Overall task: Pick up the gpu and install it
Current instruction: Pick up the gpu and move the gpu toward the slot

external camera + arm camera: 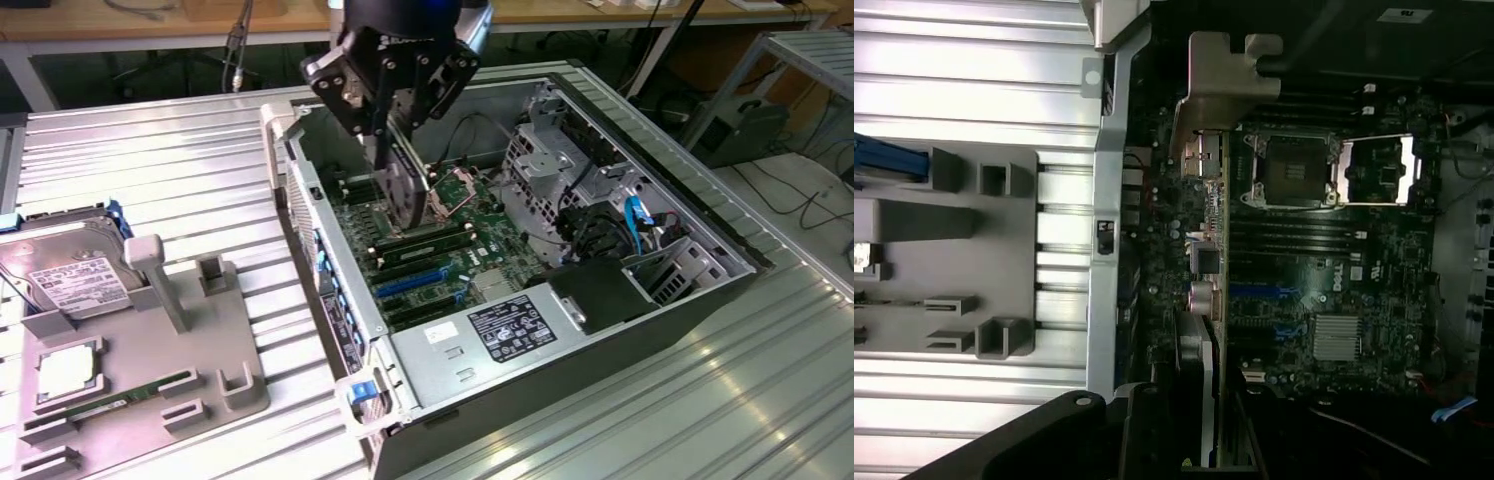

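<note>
The pincer [391, 120] is clenched on the gpu [403, 188] and grips its upper edge between the two black fingers. The card hangs downward from the pincer, thin side toward the exterior camera and a little tilted. In the wrist view it shows edge-on, with its silvery bracket [1219, 75] at the end far from the pincer.

Directly under the pincer is the open case [694, 300], which lies on its side. The gpu reaches down inside it, over the green board [447, 262]. The lower edge is well above the board and does not touch it. Just beside the card, below the pincer, is the socket [1294, 170] with its metal frame open. The blue slots [414, 282] lie on the board a bit further from the pincer, toward the near end of the case. A grey cage [547, 150] stands inside the case, on the exterior view's right of the pincer.

Well apart from the pincer, on the exterior view's left, a grey holder [200, 350] lies on the ribbed table [160, 170]. It carries the drive [74, 282], a square chip [67, 370] and a green stick [114, 402].
</note>
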{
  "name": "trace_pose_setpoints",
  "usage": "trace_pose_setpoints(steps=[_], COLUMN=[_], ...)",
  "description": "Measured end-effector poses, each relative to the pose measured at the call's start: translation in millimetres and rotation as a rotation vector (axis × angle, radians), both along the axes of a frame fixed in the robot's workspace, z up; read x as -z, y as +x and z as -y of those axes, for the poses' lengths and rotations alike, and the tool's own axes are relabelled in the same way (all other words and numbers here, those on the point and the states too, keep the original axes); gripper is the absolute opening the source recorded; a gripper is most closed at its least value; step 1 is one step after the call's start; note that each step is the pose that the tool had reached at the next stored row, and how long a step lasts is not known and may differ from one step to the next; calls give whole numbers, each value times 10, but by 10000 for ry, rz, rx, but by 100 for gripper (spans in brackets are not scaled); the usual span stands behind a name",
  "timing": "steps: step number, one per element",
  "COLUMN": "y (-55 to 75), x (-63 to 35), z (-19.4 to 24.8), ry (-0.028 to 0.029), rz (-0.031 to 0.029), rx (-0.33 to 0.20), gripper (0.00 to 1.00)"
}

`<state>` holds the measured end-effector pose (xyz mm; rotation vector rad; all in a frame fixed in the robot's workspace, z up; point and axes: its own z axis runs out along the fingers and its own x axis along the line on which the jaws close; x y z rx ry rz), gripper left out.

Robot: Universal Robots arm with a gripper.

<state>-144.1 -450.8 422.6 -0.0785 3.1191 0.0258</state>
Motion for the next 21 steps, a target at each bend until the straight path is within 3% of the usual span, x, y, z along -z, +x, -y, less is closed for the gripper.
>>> trace_pose_setpoints(steps=[21], y=[953], x=[22], z=[0], ry=[0], rz=[0], rx=[0], gripper=[28])
